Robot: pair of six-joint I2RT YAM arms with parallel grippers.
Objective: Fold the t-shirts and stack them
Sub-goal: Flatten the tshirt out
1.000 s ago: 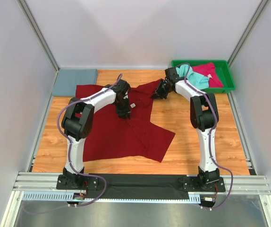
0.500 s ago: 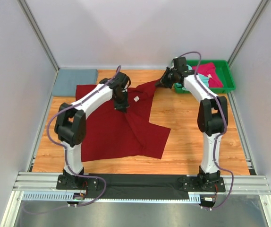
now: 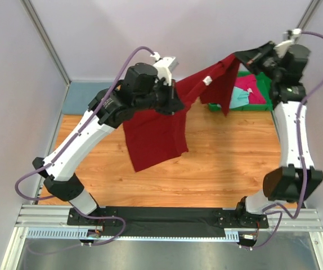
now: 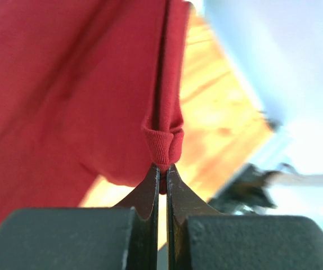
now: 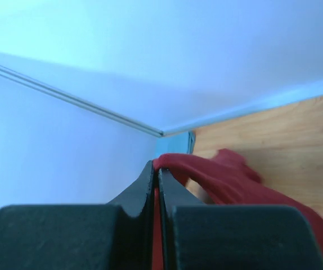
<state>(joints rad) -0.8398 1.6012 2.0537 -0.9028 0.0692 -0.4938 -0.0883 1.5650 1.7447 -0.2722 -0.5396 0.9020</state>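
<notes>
1. While hanging above the table [image 3: 223, 169], the dark red t-shirt [image 3: 156, 135] is stretching between both grippers.
2. Left gripper [image 4: 161, 169] is pinching a folded edge, jaws closed on the cloth.
3. Right gripper [image 5: 155, 169] is clamping another edge, held higher.
</notes>
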